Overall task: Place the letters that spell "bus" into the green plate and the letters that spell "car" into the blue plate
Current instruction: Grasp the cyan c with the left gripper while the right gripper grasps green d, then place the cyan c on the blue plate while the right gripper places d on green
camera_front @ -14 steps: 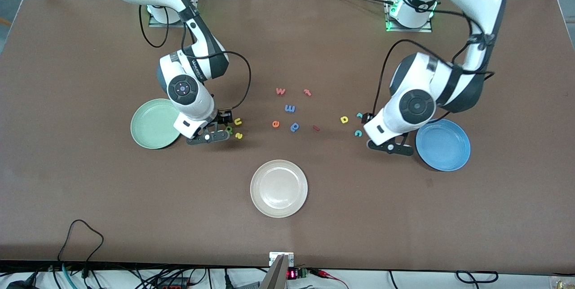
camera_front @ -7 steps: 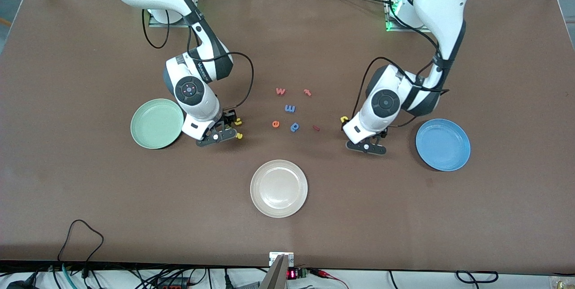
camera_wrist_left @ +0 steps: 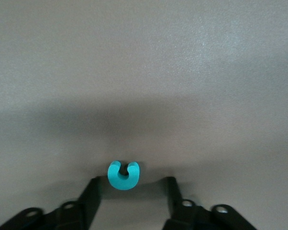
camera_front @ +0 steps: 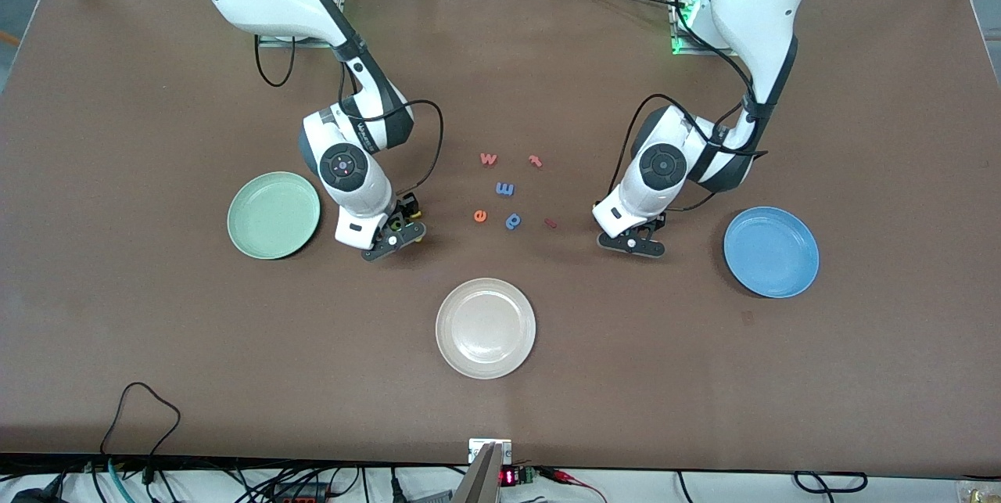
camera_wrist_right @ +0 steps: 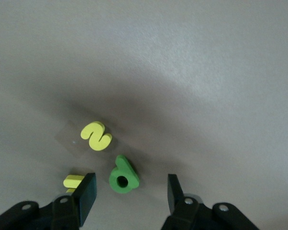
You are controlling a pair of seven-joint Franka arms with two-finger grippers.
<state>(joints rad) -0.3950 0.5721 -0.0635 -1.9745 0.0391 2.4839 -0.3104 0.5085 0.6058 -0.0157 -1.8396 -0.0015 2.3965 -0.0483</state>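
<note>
**Two pincers lowered over foam letters, all three plates bare**

Two white arms are seen reaching down onto a wide brown bench (camera_front: 156, 378). Three round plates are laid on it: the blue plate (camera_front: 771, 252) toward the left arm's end, the green plate (camera_front: 273, 214) toward the right arm's end, and a cream plate (camera_front: 486, 328) between them, nearer the front camera. No letter is seen in any plate, so the sorting is judged to be at its first pick on each side.

The left pincer (camera_wrist_left: 130, 191) is held low over the bench, beside the blue plate. Its jaws are parted, with the teal c (camera_wrist_left: 124, 174) lying between them and neither finger seen touching it. The right pincer (camera_wrist_right: 128, 191) is held low near the green plate, jaws open around the green b (camera_wrist_right: 123, 177). The yellow s (camera_wrist_right: 96, 135) lies just beside that letter, and the yellow u (camera_wrist_right: 73, 180) is touching or nearly touching one finger.

Next, a clean closure on one letter only is called for, then a lift across to the matching plate. The u could be nudged or pinched along.

Mid-bench, well apart from both pincers, stray letters are scattered: an orange w (camera_front: 488, 159), a blue m (camera_front: 505, 188), an orange e (camera_front: 480, 215).
</note>
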